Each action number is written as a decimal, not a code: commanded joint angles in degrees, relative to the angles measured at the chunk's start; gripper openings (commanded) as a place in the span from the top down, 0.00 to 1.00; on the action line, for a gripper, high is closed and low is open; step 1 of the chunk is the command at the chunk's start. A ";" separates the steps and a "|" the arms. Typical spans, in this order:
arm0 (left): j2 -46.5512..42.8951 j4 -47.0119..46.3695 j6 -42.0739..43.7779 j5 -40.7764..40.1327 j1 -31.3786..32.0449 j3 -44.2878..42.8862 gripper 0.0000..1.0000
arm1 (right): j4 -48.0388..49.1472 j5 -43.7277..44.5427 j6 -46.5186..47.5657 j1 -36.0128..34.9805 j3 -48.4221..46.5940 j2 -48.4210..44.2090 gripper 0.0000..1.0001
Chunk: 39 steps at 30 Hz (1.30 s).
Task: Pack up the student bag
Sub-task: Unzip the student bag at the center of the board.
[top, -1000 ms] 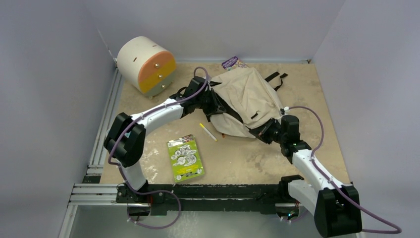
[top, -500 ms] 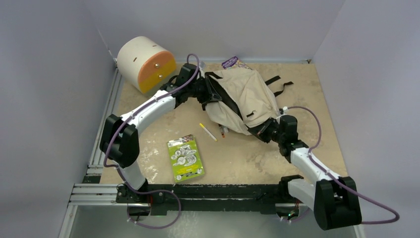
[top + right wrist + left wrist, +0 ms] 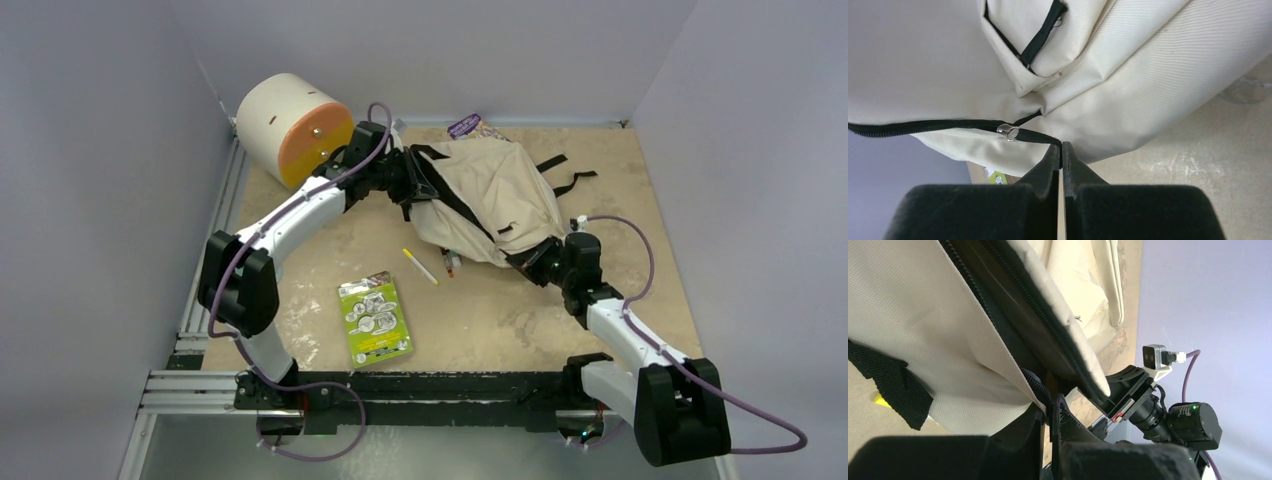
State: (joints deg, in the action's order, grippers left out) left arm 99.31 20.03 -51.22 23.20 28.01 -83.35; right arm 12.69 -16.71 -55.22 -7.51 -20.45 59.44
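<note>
Backpack (image 3: 500, 195) pinched both ends — left pincer (image 3: 1050, 406), right pincer (image 3: 1061, 150).

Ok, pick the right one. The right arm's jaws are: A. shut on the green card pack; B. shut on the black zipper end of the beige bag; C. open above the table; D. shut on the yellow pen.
B: the right wrist view shows the right arm's jaws pinched together on the black zipper tape of the student bag, just past its metal pull ring.
</note>
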 commanded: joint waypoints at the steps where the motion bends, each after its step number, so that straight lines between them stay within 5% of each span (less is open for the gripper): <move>1: -6.49 -5.64 3.37 -1.34 -4.44 -0.60 1.00 | -8.80 12.55 1.19 0.79 0.36 -0.26 1.00; 16: -9.46 -8.81 10.69 7.83 -7.71 10.54 1.00 | -7.68 10.45 5.48 0.77 -0.95 2.40 0.99; 21: -8.30 -13.24 13.94 13.33 -7.62 15.99 1.00 | -5.73 5.20 9.77 0.76 -3.24 -1.01 0.75; 26: -8.46 -12.86 16.98 11.75 -7.62 18.84 1.00 | -6.11 2.28 17.42 0.82 -8.31 -4.45 0.39; 32: -6.28 -10.24 19.31 10.18 -7.66 17.22 1.00 | -3.83 -2.14 21.04 -0.46 -14.73 -0.78 0.35; 39: -4.52 -8.24 21.42 8.60 -7.70 16.84 1.00 | -1.06 5.52 21.38 -15.95 -25.54 9.73 0.35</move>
State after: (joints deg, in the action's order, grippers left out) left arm 94.28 11.81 -33.15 32.80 20.53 -64.16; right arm 8.36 -14.22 -36.05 -17.47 -38.89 64.64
